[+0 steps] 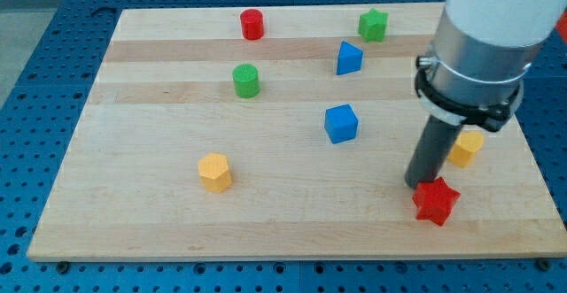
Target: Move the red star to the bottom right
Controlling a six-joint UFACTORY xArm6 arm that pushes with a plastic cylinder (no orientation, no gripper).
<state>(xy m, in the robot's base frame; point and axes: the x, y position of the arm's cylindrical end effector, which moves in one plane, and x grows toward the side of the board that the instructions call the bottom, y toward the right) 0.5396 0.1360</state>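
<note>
The red star (435, 201) lies near the board's bottom right corner. My tip (416, 183) rests on the board just at the star's upper left, touching or almost touching it. The dark rod rises from there into the grey arm body at the view's upper right. A yellow block (466, 149) sits just above and right of the star, partly hidden behind the rod.
A wooden board (133, 204) holds a blue cube (341, 123) at the centre, a blue block (349, 58) above it, a green star (373, 25), a red cylinder (252, 24), a green cylinder (245, 80) and a yellow hexagon (214, 172).
</note>
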